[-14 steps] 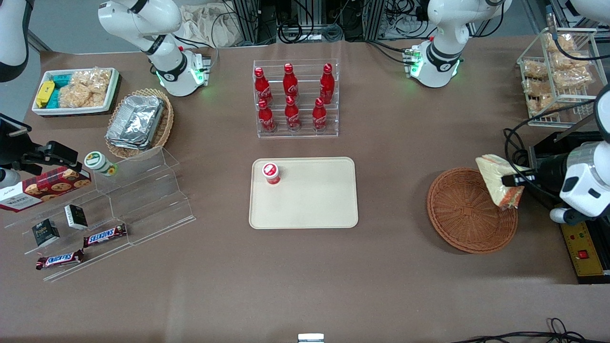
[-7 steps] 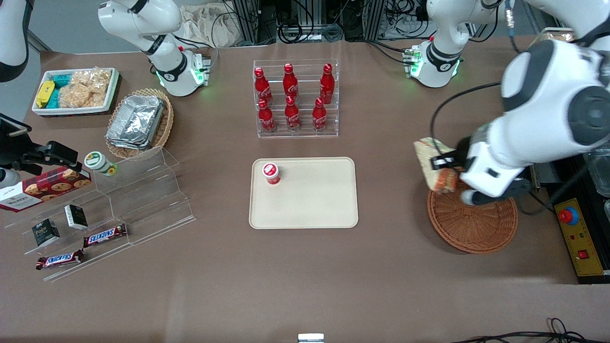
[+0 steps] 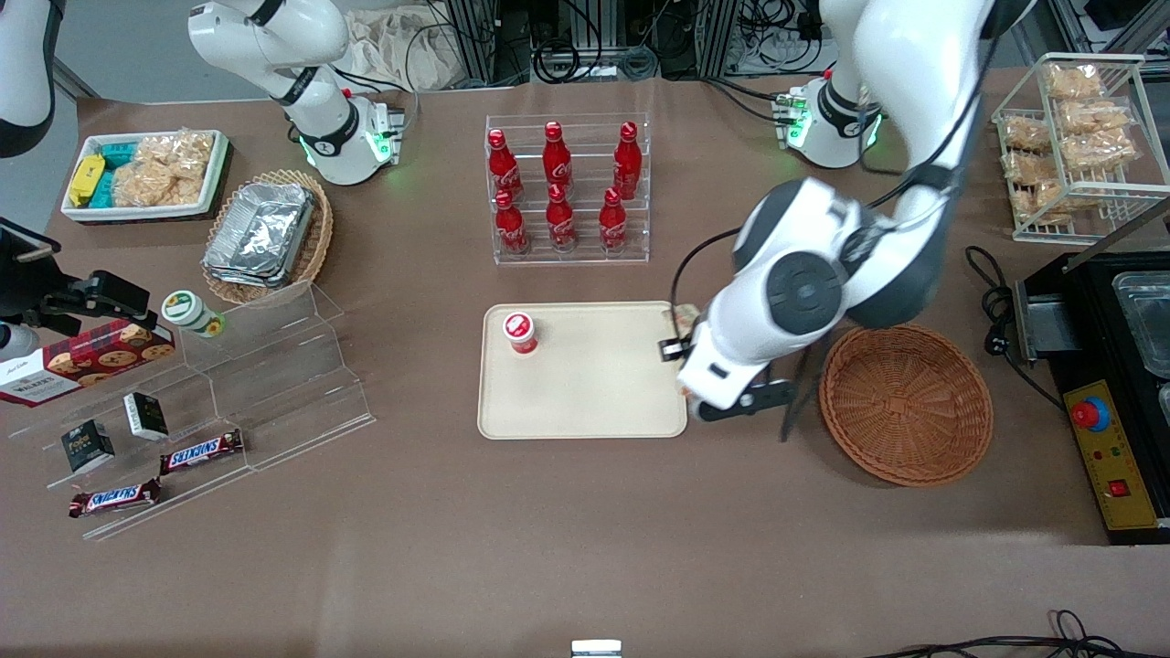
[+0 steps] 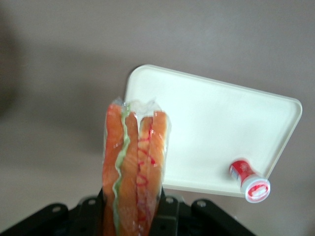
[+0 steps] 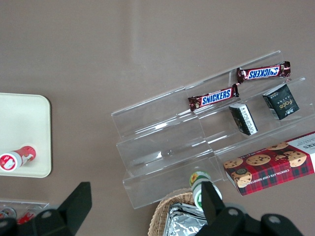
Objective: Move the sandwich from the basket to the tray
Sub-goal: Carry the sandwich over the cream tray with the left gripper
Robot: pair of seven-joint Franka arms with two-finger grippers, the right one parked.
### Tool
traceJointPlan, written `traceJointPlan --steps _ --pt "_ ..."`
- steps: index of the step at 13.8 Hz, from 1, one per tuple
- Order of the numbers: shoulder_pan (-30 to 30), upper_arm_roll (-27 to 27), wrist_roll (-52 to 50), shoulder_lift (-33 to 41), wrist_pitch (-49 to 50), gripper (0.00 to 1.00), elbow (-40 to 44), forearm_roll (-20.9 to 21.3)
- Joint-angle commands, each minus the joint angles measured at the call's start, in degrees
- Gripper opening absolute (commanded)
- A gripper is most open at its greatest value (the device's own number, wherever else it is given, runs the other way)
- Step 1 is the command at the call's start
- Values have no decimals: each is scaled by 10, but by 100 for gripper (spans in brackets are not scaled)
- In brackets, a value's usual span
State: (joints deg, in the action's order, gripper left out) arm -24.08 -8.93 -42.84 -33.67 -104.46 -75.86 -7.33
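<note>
Clamped on the sandwich [image 4: 135, 162], wedge end-on to the wrist camera, orange and pale layers showing through clear wrap. Held by the hand [image 4: 133, 209], fingers [image 4: 166, 200] pressed against both flat sides of the wedge (closed just as far as the bread allows). Up off the table [image 3: 585, 530], touching nothing but those fingers.

In the front view, only a sliver of the sandwich [image 3: 686, 318] peeking out past the white wrist, right of middle in the frame. Hand [image 3: 678, 352] poised over the tray's [image 3: 594, 402] edge nearest the working arm's end of the table, above it and apart from it.

On the tray [image 4: 211, 128], mid-frame in the front view, a single small cup with a red lid [image 3: 520, 332], lying near the corner toward the parked arm's end and farther from the front camera. Same cup [image 4: 249, 181] at the tray's rim in the wrist view. Otherwise bare cream plastic.

Beside the tray, toward the working arm's end, the round brown basket [image 3: 905, 402], nothing inside, well clear of the hand.

Higher in the frame, above the tray, a clear rack of red bottles [image 3: 569, 187] (six, in two rows).
</note>
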Motion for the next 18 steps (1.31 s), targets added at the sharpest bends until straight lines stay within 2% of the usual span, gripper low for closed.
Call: traceJointPlan --steps 1,4,7,9,10,11,13,16,18 --pt "-27 7 -26 -47 -64 35 -7 3" --pt "-37 7 -23 -97 -96 35 -9 6" --pt "-40 7 -8 -116 -109 37 -20 20" --pt "-44 7 -5 -118 -138 43 -41 28" --pt "-44 7 -5 -117 -143 64 -44 28" --pt "-43 8 -5 -113 -140 100 -43 28" --pt "-39 8 -14 -94 -130 100 -38 29" --pt "-38 13 -14 -52 -62 100 -12 30" --pt "-33 17 -12 -19 -33 100 -6 44"
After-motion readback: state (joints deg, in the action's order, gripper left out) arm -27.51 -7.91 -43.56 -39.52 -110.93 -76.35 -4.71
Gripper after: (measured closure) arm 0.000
